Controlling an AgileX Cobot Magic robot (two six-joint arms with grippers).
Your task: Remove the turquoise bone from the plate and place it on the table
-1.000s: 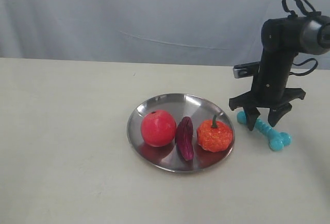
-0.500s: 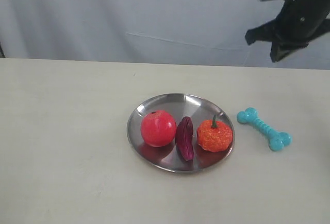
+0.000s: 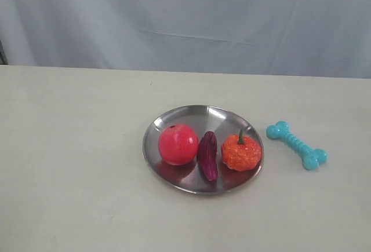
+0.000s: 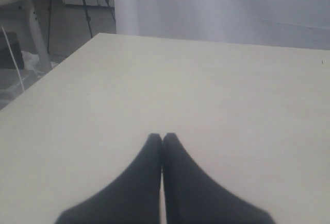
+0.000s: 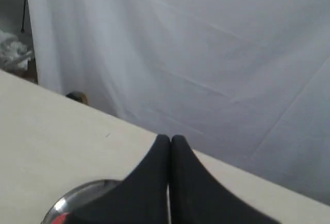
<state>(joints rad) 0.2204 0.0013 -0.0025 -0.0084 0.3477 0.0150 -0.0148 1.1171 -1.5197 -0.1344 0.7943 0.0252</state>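
Small turquoise ribbed toy bone with knobbed ends point(image 3: 297, 145): lies flat on the plain cream-beige surface point(image 3: 75, 165), between the round shiny silver metal plate point(image 3: 200, 110) and the surface's right edge. It sits just beside the rim without touching it. It lies on a slant, one knob toward the far edge, the other toward the near right corner. Nothing grips it.

The plate carries a red toy apple point(image 3: 178, 143), a dark purple toy vegetable point(image 3: 207, 154) and an orange toy pumpkin point(image 3: 241, 152) in a row. They are no part of my job, which would explain why they sit undisturbed.

My left fingers point(image 4: 149, 172): pressed together, nothing between them, over bare surface with one of its edges in sight.

My right fingers point(image 5: 154, 172): also pressed together and empty, facing the pale grey-blue cloth backdrop point(image 5: 206, 54) across the plate's rim.

Neither arm shows in the exterior view.

Judgement: the bone is off the plate and resting on the surface, so the job reads as done. Fingers closed and clear because nothing remains to carry.
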